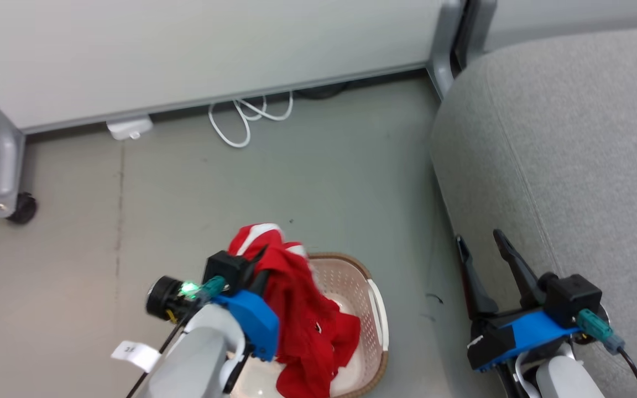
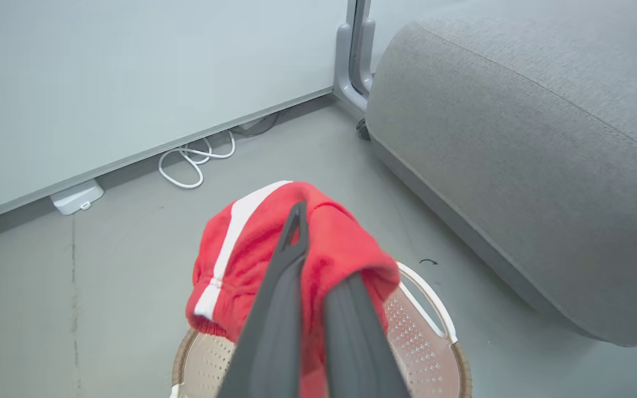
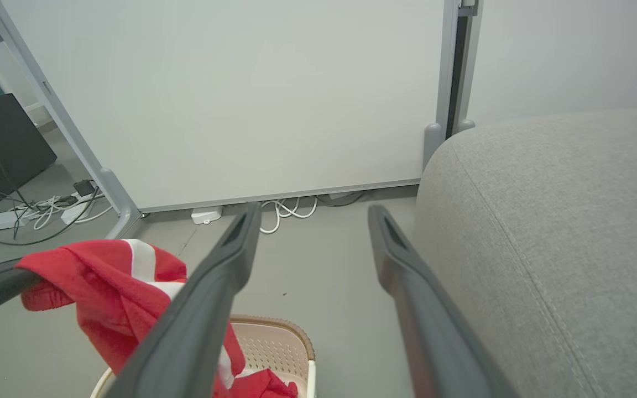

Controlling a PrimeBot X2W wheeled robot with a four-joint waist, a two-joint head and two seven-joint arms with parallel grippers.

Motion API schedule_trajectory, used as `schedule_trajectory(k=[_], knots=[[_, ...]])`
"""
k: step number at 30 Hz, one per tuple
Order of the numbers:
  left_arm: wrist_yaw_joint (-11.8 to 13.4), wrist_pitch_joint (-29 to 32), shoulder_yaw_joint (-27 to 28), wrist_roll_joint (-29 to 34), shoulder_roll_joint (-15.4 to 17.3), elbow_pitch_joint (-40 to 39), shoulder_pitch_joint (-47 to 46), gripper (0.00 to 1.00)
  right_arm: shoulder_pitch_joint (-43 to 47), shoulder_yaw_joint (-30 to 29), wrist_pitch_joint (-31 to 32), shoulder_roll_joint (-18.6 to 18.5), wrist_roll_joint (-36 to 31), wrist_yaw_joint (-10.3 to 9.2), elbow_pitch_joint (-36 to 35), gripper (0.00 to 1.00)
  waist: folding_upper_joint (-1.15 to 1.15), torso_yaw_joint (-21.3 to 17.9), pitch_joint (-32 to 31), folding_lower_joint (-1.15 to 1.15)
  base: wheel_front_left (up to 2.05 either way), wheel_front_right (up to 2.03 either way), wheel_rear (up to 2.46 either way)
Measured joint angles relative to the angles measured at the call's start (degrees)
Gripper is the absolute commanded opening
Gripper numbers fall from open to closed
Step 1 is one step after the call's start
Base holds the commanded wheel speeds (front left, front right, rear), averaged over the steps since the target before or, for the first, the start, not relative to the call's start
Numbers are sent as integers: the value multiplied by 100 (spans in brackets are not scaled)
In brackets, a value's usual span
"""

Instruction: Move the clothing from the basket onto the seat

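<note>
Left tool: the left tool [image 1: 259,264], two long dark fingers on a blue bracket, is clamped on red cloth just above the basket's left rim.
Clothing: the soft, bright red fabric clothing [image 1: 296,315] with white stripes hangs from that grip. Its top fold is above the basket and its lower end trails inside. I cannot tell whether it is one garment or two.
Basket: the cream-white perforated plastic basket [image 1: 376,309] with a brown rim band stands on the grey floor [image 1: 324,177].
Right tool: the right tool [image 1: 479,236], of the same build, is spread wide and empty, right of the basket.
Seat: the large grey upholstered seat [image 1: 573,138] with a rounded edge lies beyond it, further right of the basket.
Step in hand: probably lifting the cloth out for the carry.
Doing it well: raise it until the trailing end clears the rim, or the drag may tip the basket. Then swing right past the rounded edge and release well onto the cushion, steering clear of the right tool.
</note>
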Motion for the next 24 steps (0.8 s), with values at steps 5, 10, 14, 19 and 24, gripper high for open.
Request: schedule_trajectory(k=[5, 10, 14, 19, 24], knots=[[0, 134, -586, -290, -10, -535, -115, 0, 170, -64, 26, 0, -18, 0, 40, 100, 0, 186, -343, 0, 0, 0, 0], [0, 285, -1079, -666, -14, -1093, -339, 0, 337, -36, 118, -1, -48, 0, 22, 100, 0, 333, -616, 0, 0, 0, 0], [0, 356, -1326, -968, -16, -1433, -541, 0, 400, 54, 186, -1, -48, 0, 1, 100, 0, 359, -780, 0, 0, 0, 0], [0, 393, -1522, -1277, -16, -1692, -760, 0, 477, 164, 269, -1, -46, 0, -41, 100, 0, 305, -923, 0, 0, 0, 0], [37, 405, -1725, -1505, -16, -1817, -913, 0, 493, 288, 333, -1, -45, 0, -51, 100, 0, 210, -1046, 1, 0, 0, 0]])
